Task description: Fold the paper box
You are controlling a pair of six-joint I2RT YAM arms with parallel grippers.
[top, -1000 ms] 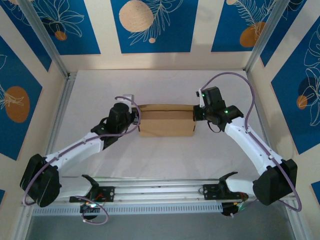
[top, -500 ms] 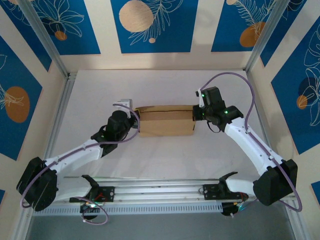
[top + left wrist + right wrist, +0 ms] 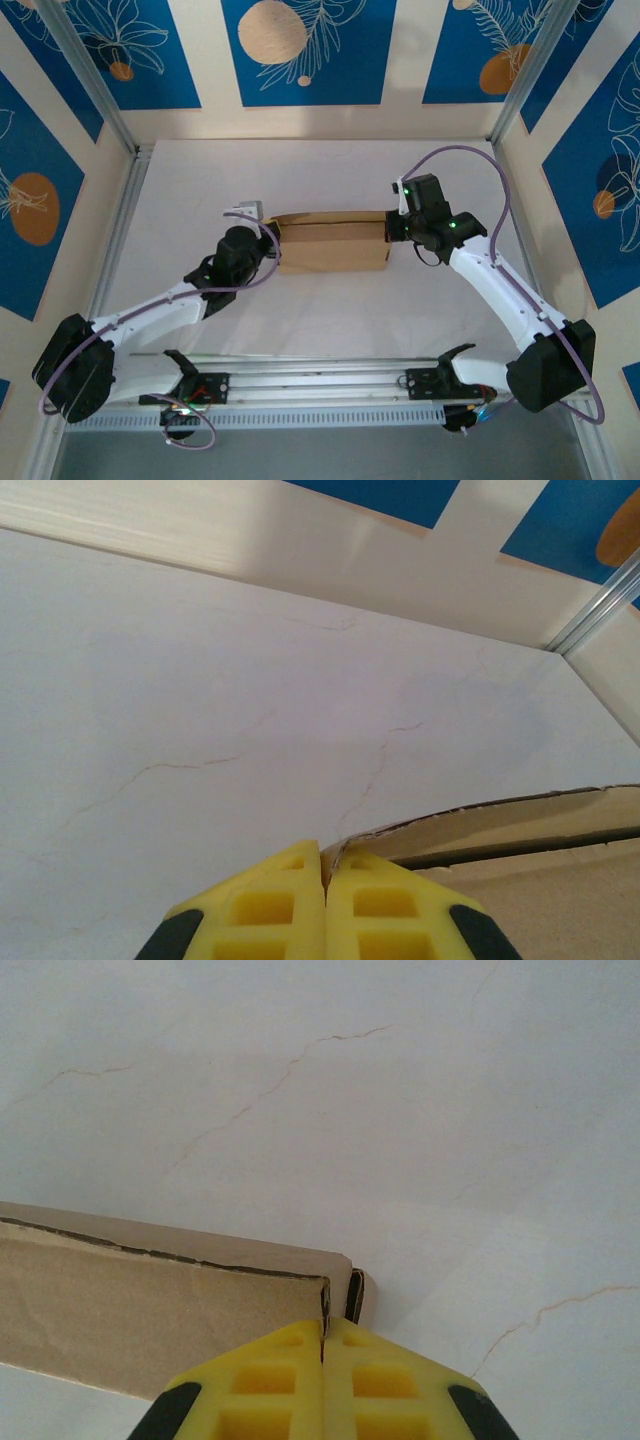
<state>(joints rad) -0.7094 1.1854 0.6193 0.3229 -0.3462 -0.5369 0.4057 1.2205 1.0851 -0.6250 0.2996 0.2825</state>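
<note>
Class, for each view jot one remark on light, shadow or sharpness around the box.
Top view: soft, even light, no glare, box sharp. Left wrist view: far wall smeared, the box's rim crisp. Right wrist view: faint shadow on the table beyond the box, cardboard edge in focus.

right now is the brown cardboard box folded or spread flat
Folded: the brown cardboard box stands as a rectangular block, walls up.
</note>
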